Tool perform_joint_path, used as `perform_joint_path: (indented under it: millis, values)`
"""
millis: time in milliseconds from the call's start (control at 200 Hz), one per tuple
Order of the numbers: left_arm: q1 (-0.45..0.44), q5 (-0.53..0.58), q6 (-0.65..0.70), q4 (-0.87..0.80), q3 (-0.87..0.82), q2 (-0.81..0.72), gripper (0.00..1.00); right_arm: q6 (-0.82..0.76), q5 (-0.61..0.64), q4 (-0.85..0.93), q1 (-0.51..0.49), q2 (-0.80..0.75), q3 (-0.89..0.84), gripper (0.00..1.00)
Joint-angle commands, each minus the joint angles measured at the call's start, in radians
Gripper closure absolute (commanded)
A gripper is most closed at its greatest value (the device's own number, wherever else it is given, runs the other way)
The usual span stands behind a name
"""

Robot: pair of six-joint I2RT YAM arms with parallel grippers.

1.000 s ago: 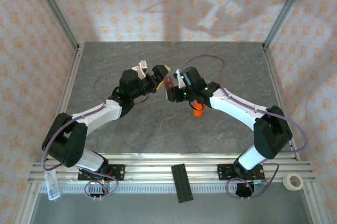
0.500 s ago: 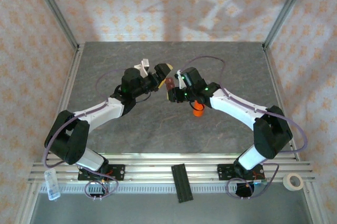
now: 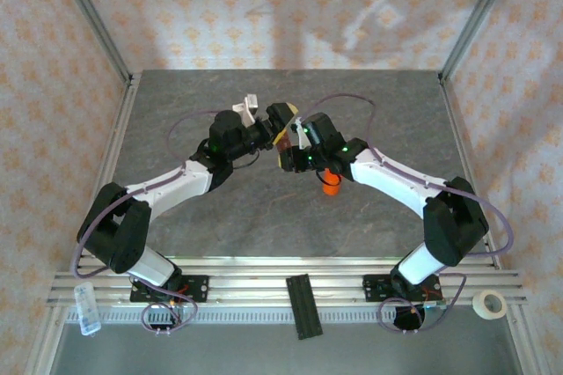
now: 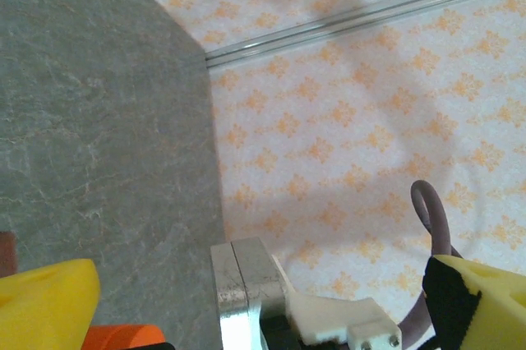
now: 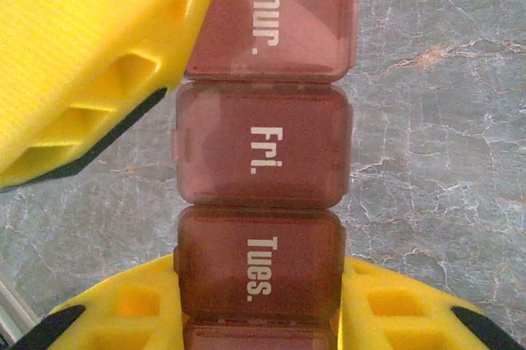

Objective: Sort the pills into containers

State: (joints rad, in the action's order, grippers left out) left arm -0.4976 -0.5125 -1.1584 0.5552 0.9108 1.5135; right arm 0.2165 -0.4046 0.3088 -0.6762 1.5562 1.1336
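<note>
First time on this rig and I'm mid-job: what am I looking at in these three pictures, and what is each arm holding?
You are driving two robot arms bolted at the near edge of a grey stone-pattern table. The wide picture looks down from above and behind them. The other two come from cameras on the wrists, so the yellow blocks there are gripper fingers. The right gripper is shut on a dark red-brown pill box of joined compartments. Its lids read Thur., Fri. and Tues., and they look closed. The left gripper is open, with one yellow finger at the box's Thur. end. An orange cylindrical bottle sits on the table beside the right arm.
</note>
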Motion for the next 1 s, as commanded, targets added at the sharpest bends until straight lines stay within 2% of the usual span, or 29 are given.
perform_joint_path:
  millis: [0,220,576,996]
  values:
    - [-0.006,0.063,0.083,-0.115,0.033,-0.057,0.01,-0.011,0.012,-0.021,-0.005,-0.023,0.007,0.68]
    - [-0.005,0.137,0.162,-0.283,0.024,-0.101,0.00,-0.017,0.022,-0.014,-0.003,-0.030,0.003,0.68]
    - [-0.006,0.083,0.129,-0.220,0.019,-0.053,0.01,-0.023,0.021,-0.007,-0.002,-0.028,0.006,0.68]
    - [-0.014,0.074,0.106,-0.178,0.011,-0.035,0.00,-0.021,0.019,-0.010,-0.002,-0.029,0.000,0.68]
